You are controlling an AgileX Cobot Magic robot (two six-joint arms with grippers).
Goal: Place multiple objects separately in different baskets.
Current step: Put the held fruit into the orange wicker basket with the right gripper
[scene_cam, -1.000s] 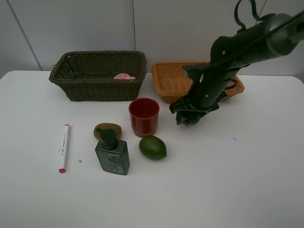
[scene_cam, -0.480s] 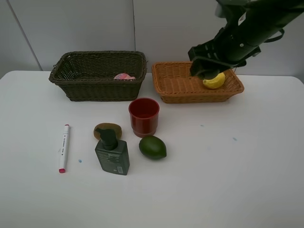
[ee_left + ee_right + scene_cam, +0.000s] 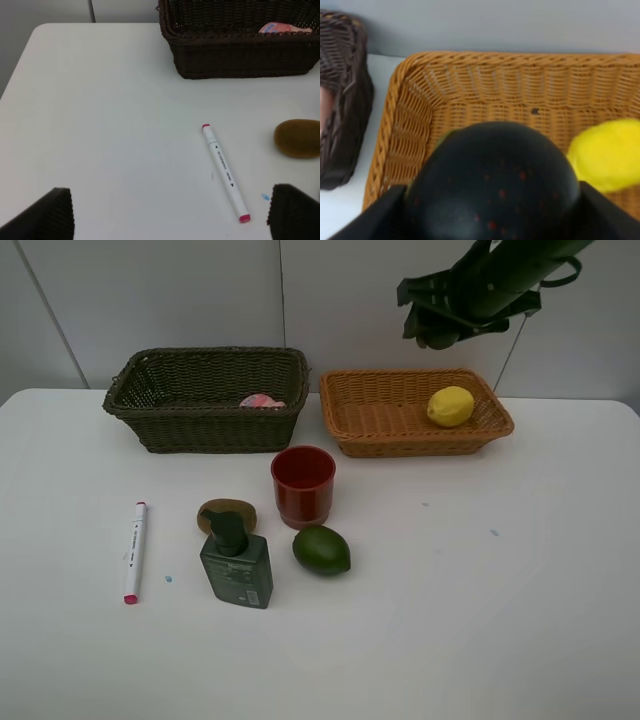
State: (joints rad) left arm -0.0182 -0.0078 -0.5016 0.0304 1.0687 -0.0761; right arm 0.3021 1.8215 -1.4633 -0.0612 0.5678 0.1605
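High above the light tan basket (image 3: 345,405), my right gripper (image 3: 437,330) is shut on the dark round fruit (image 3: 436,339). In the right wrist view the fruit (image 3: 495,175) fills the gap between the fingers, over the tan basket (image 3: 395,105) where the yellow lemon (image 3: 607,152) lies. The lemon (image 3: 451,406) rests at that basket's right end. A pink bottle (image 3: 262,401) lies in the dark basket (image 3: 150,410). My left gripper (image 3: 170,215) is open above the table near the white marker (image 3: 225,171) and the brown kiwi (image 3: 298,138).
The red cup (image 3: 303,485), kiwi (image 3: 226,512), dark green pump bottle (image 3: 236,562) and green avocado (image 3: 321,550) cluster mid-table. The marker (image 3: 134,551) lies to their left. The left arm is outside the exterior high view.
My right arm has risen from the table beside the red cup and swung back to above the tan basket, carrying the dark fruit. The lemon is now uncovered.
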